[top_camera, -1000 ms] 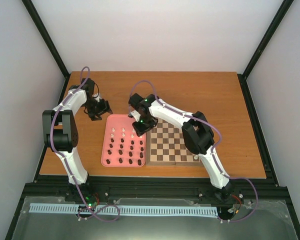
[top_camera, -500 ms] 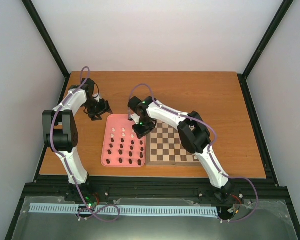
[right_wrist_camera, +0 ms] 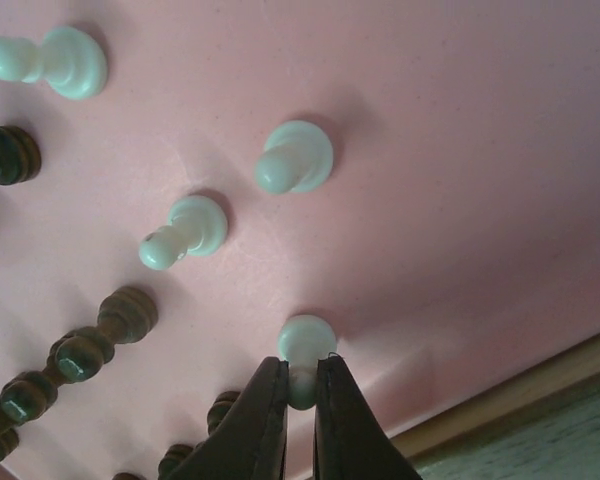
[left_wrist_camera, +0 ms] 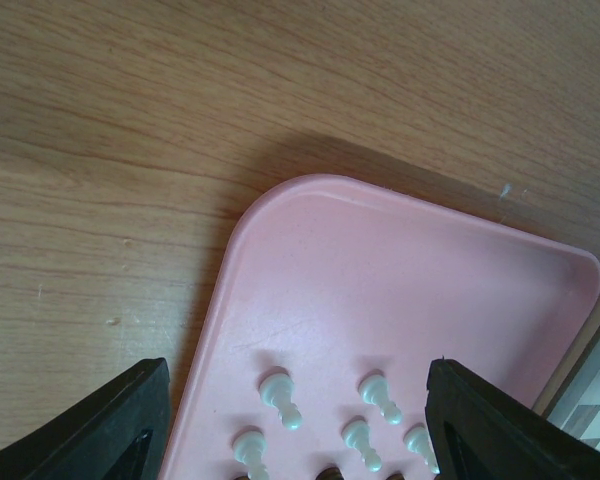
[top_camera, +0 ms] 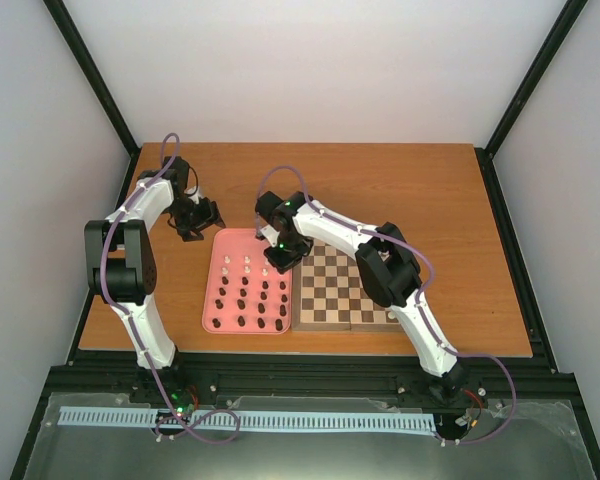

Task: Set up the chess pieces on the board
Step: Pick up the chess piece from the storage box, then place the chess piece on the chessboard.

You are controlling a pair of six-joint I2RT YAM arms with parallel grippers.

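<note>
Tray (left_wrist_camera: 400,270) holds upright white and dark pieces (top_camera: 246,294). By its board (top_camera: 330,297) edge my right gripper (right_wrist_camera: 302,375) pinches a white pawn (right_wrist_camera: 304,342); left gripper (left_wrist_camera: 298,400) gapes over its corner.

From the top camera the pieces (top_camera: 248,290) on the pink tray (top_camera: 209,310) are just specks, no telling which kinds. The right gripper (top_camera: 283,252) covers the tray's far right corner.

Right wrist cam: the white piece (right_wrist_camera: 306,342) has its top buried between the fingertips (right_wrist_camera: 265,420). The dark ones (right_wrist_camera: 5,155) run off the left edge, and the board (right_wrist_camera: 540,430) is a blurry strip.

Left wrist cam chops the lowest white pieces (left_wrist_camera: 248,447) at the bottom.
</note>
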